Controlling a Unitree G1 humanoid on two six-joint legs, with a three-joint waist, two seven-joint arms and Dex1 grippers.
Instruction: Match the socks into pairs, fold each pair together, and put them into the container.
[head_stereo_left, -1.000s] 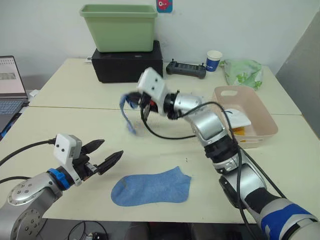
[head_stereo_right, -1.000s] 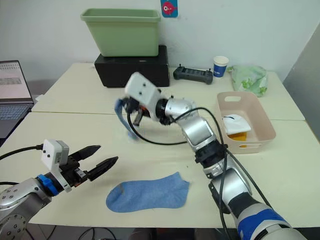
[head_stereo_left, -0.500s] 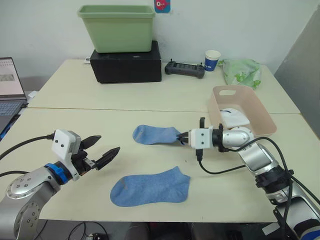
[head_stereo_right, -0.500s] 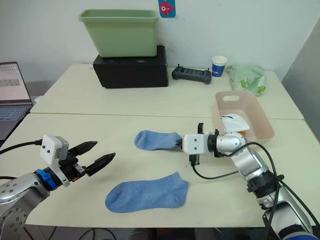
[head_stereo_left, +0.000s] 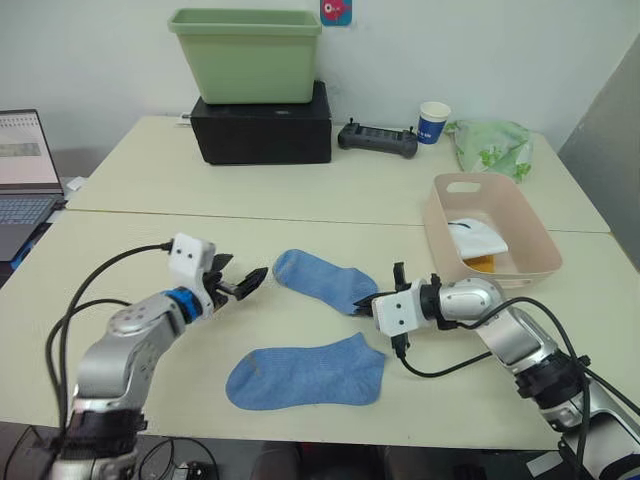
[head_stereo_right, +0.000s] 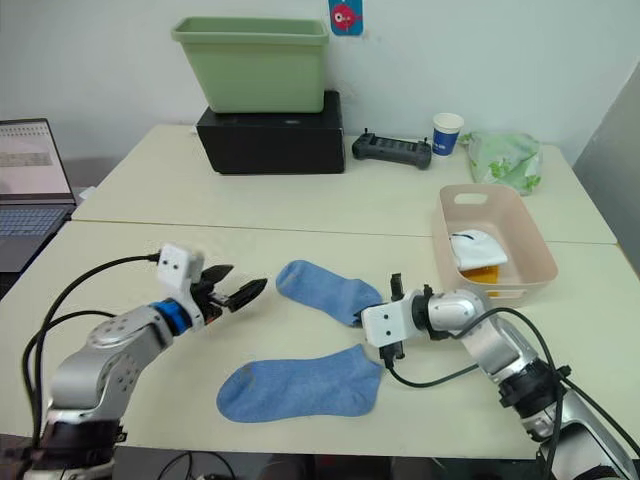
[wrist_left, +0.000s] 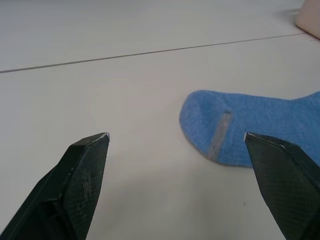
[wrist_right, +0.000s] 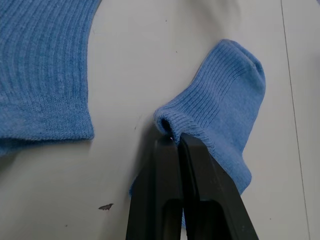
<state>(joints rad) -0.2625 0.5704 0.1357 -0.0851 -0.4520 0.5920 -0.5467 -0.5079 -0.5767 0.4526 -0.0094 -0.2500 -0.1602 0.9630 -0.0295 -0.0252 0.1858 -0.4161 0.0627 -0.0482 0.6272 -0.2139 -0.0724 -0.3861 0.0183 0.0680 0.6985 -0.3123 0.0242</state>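
Pinching the ribbed cuff of one soft medium-blue knit ankle sock between its closed black fingers, the right gripper holds that sock flat on the cream tabletop, apparently to line it up with its mate. The second blue sock lies just beside it, nearer the front edge. Spread wide apart, the left gripper points at the held sock's rounded toe, probably to take that end. Off to the right, the low pale pink plastic tub already holds white and yellow fabric.
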